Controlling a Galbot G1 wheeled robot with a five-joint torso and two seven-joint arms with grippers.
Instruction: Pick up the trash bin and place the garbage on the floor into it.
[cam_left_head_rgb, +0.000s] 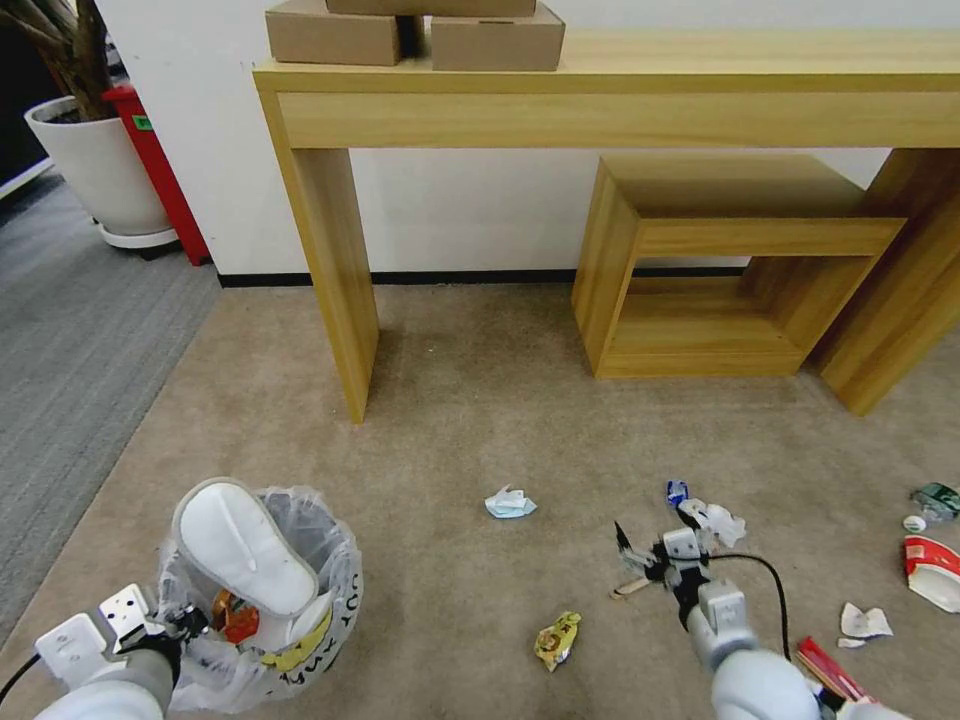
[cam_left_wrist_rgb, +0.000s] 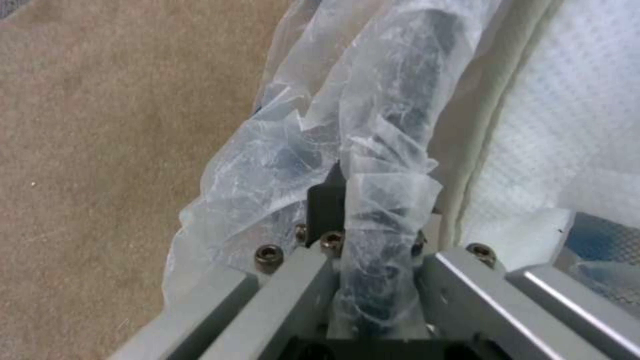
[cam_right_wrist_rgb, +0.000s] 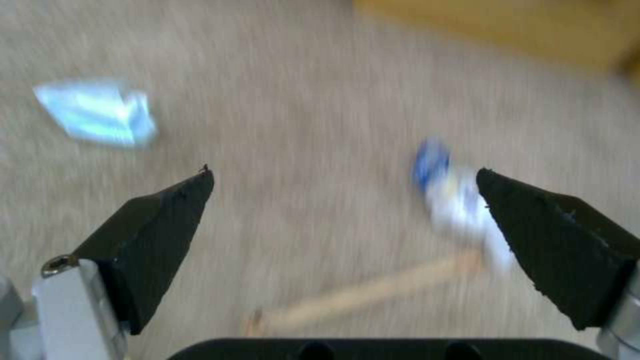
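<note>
Two hands work: the left hand (cam_left_wrist_rgb: 363, 250) clamps the small bag-lined trash bin's (cam_left_head_rgb: 300, 640) rim; the right hand (cam_right_wrist_rgb: 343, 210), spread open, hovers above a light, stiff wooden stick (cam_right_wrist_rgb: 373, 295), best pinched mid-length.

A plain white wall (cam_left_head_rgb: 470, 200) fills the upper part of the frame, edged at its foot by a thin dark baseboard (cam_left_head_rgb: 470, 277). Against it stands a long light-wood console (cam_left_head_rgb: 620, 100) on slab legs, with brown cardboard boxes (cam_left_head_rgb: 415, 30) on top at upper centre. Under the console, right of centre, sits a lower open-sided wooden unit (cam_left_head_rgb: 720, 270). Grey ribbed carpet (cam_left_head_rgb: 70, 350) runs down the left edge beside a beige-tan carpet. At upper left — a white planter (cam_left_head_rgb: 95, 170) holding a woody trunk, with a red object (cam_left_head_rgb: 160, 175) just beside it. Light is even and soft — shadows faint.
</note>
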